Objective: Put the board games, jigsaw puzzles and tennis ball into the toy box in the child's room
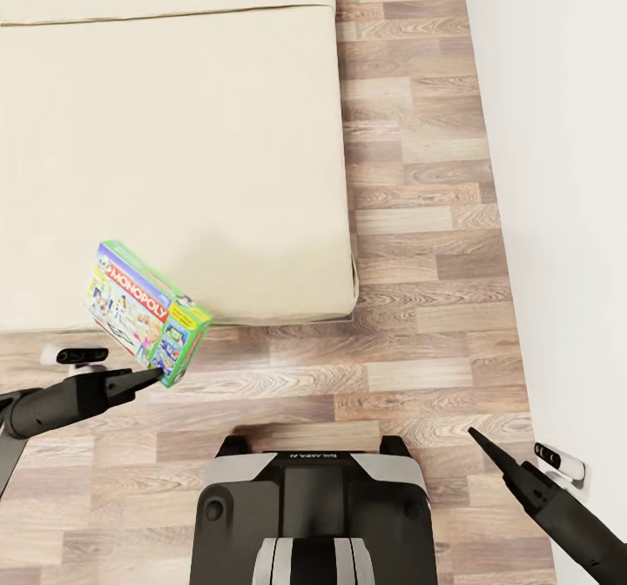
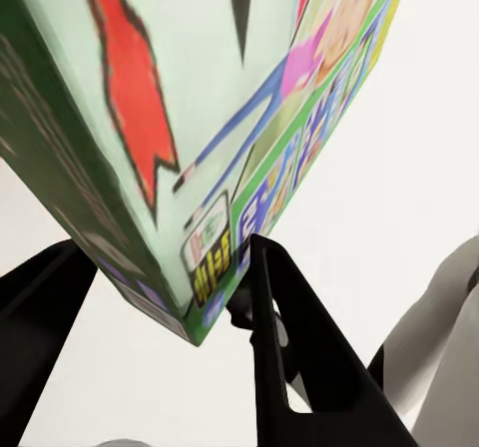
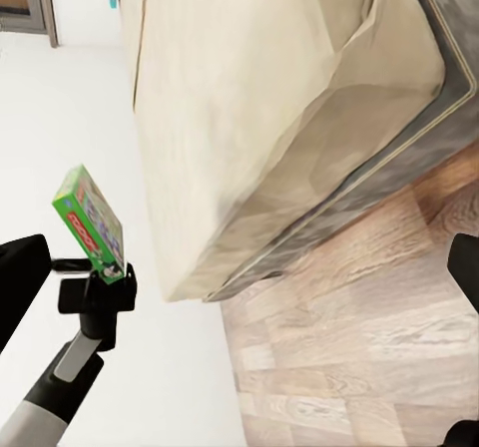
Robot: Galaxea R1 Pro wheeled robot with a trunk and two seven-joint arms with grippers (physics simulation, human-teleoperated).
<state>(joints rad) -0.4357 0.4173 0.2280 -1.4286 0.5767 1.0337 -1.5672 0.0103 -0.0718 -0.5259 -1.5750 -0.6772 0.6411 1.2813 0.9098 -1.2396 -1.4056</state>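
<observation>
A green-edged board game (image 1: 139, 308), a box lettered MONOPOLY, hangs tilted just off the near edge of the bed (image 1: 174, 132). My left gripper (image 1: 157, 374) is shut on its lower corner. The left wrist view shows that corner of the board game (image 2: 180, 88) pinched between the two black fingers of the left gripper (image 2: 168, 247). From the right wrist view, the board game (image 3: 92, 223) stands up out of the left gripper (image 3: 100, 282) beside the bed (image 3: 259, 118). My right gripper (image 1: 475, 434) hovers low over the floor near the wall, open and holding nothing (image 3: 249, 257).
The beige mattress has a grey frame (image 3: 399, 158) along its side. Wood floor (image 1: 418, 219) runs in a strip between the bed and a white wall (image 1: 566, 176) on the right. My dark base (image 1: 313, 515) sits at the near edge.
</observation>
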